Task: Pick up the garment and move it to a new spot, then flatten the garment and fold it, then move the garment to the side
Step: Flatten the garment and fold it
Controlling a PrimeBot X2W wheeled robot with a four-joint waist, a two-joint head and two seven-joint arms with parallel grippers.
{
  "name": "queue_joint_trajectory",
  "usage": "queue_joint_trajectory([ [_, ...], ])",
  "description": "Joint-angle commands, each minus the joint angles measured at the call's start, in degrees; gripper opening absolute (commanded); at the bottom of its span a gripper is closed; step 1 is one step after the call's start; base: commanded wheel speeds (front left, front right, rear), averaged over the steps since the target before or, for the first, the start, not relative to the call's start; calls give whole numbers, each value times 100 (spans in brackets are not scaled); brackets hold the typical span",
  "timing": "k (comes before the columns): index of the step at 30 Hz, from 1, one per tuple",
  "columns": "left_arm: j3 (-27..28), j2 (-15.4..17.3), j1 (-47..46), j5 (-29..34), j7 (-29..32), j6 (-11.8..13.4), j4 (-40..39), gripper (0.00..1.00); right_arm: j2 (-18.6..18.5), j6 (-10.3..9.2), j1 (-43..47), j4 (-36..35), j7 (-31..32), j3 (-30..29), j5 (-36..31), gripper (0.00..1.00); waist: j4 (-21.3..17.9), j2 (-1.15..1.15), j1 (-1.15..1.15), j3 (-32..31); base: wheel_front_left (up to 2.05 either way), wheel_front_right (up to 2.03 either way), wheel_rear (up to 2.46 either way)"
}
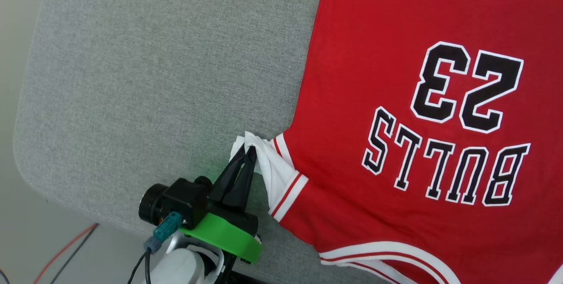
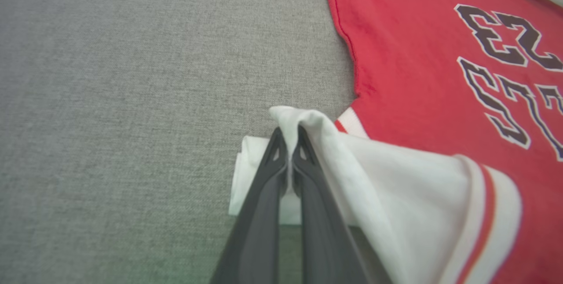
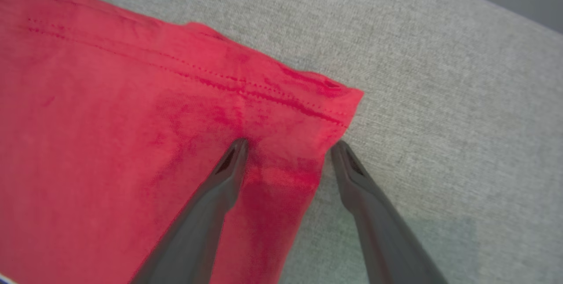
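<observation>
1. One garment: a red jersey lying spread on the right part of the grey table. In the head view it runs off the top, right and bottom edges.
2. One black, white-outlined print, "BULLS 23", faces up and reads upside down in the head view.
3. One white sleeve with red-and-white striped trim sticks out from the garment's left edge. It is bunched and lifted into a peak, with a folded white part lying on the table beneath it.
4. Two grippers. The left gripper is clenched on that sleeve; in the left wrist view its fingers meet at the tips with white cloth draped over and pinched between them.
5. The right gripper is spread wide and grasps nothing. It is at a hemmed corner of the red cloth, with one finger over the cloth and the other just off its edge over the grey table. Whether the tips touch the cloth, I cannot tell.
6. Two thin cables, one red and one black, lie on the pale floor beyond the table's rounded corner, well apart from the garment.
7. The table to the left of the garment is bare grey fabric, and nothing stands between the left gripper and the sleeve.
</observation>
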Motion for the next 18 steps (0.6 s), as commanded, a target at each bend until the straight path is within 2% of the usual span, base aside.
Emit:
queue_joint_trajectory([
  [1, 52, -45, -46, 47, -33, -40, 45, 0, 65, -4, 501, 194, 83, 134, 106, 0, -12, 0, -1, -73, 0, 0, 0],
  [10, 222, -94, 168, 112, -33, -169, 277, 0, 68, -4, 245, -84, -958, 33, 244, 0, -176, 0, -1, -634, 0, 0, 0],
  [18, 455, -2, 515, 135, -34, -194, 441, 0, -538, -4, 720, -710, -1581, 643, 771, 0, -572, 0, -1, -1408, 0, 0, 0],
])
